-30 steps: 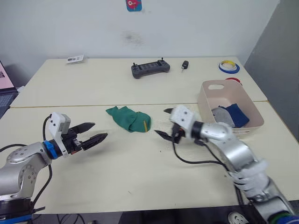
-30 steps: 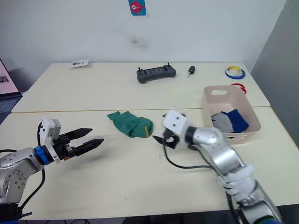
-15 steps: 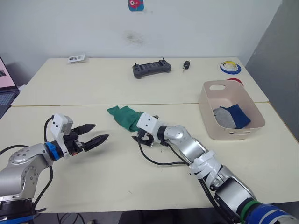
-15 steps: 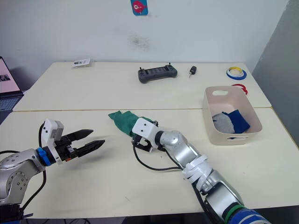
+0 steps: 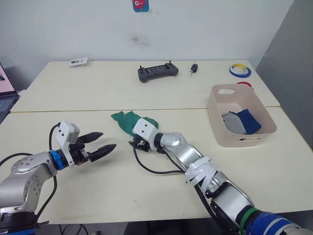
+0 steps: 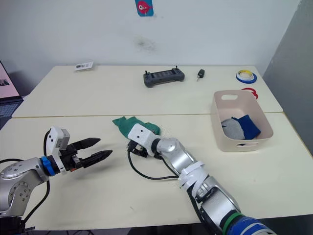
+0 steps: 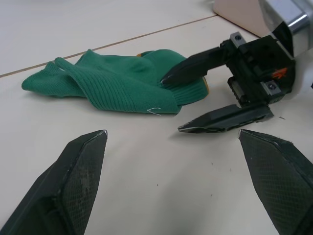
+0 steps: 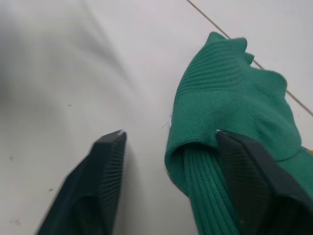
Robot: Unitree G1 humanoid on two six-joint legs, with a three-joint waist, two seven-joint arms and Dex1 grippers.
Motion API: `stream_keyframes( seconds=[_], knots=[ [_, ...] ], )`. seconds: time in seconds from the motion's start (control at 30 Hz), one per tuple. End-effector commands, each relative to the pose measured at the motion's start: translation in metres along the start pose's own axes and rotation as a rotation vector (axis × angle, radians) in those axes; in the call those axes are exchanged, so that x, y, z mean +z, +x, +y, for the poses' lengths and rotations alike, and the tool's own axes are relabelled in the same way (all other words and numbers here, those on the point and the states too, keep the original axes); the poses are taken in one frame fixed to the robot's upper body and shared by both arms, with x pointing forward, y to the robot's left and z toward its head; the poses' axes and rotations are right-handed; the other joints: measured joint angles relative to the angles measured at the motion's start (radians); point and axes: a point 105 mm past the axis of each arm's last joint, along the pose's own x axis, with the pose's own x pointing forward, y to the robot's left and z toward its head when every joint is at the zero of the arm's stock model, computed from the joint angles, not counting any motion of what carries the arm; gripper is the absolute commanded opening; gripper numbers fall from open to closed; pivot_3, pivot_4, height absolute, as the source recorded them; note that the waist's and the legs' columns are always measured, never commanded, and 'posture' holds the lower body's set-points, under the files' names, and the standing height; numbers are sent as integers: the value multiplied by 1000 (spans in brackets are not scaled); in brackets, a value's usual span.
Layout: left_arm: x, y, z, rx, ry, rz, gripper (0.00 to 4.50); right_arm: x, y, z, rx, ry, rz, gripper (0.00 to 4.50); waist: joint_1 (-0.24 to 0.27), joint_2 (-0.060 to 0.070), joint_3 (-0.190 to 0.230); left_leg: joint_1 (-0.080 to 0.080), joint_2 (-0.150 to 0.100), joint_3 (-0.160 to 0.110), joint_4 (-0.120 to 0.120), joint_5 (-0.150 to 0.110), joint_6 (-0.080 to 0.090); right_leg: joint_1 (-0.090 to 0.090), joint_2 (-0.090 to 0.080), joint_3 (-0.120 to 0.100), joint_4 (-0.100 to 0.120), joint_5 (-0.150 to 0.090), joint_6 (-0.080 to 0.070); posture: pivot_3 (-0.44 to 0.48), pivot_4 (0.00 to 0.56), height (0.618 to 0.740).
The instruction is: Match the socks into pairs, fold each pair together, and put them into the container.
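1. The right pincer (image 7: 205,93) is partly open. One black finger (image 8: 254,181) lies on the near end of the green socks (image 5: 131,121), and the other finger (image 8: 100,181) rests on the bare counter (image 5: 146,196) just beside them. It grips nothing.
2. The left pincer (image 5: 100,143) is spread wide and empty, its fingers (image 7: 73,181) apart from any sock and pointing toward 3 o'clock in the head view.
3. The green socks lie bunched together on the counter, their long axis running from about 10 o'clock to 4 o'clock in the head view. The ribbed cuffs are at the 10 o'clock end, and a small yellow mark (image 7: 206,88) shows at the far edge by the right pincer.
4. From the right pincer, the socks stretch away toward 10 o'clock. From the left pincer, they lie near, toward 2 o'clock.
5. The container (image 5: 220,128) stands at 3 o'clock from the green socks, well apart. A grey sock (image 5: 233,121) and a dark blue sock (image 5: 248,120) lie inside it, touching.
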Motion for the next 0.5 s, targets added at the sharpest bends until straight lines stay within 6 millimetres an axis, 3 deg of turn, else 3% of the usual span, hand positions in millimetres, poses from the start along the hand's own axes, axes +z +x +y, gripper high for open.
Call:
stream_keyframes(
  seconds=[0.03, 0.2, 0.33, 0.5],
  knots=[
    [11, 0, -2, -8, 53, -11, 4500, 7, 2, -11, -38, 14, -11, 1779, 0, 0, 0, 0, 0, 0, 0, 0, 0, 0, 0, 0, 0, 0, 0, 0, 150, 740],
    [11, 0, -1, -4, 58, -9, 4500, 16, 3, -11, -40, 16, -56, 7, -1, 0, 0, 0, 0, 0, 0, 0, 0, 0, 0, 0, 0, 0, 0, 0, 150, 740],
    [11, 0, -1, -4, 58, -10, 4500, 38, -8, -12, -39, 29, -157, 7, -2, 0, 0, 0, 0, 0, 0, 0, 0, 0, 0, 0, 0, 0, 0, 0, 150, 740],
    [12, 2, 0, -9, 51, -13, 4500, 55, -46, -15, 3, 21, -243, 7, 6, 0, 0, -1, 0, 0, 0, 0, 0, 0, -1, 0, 0, 0, 0, 0, 150, 740]
  ],
)
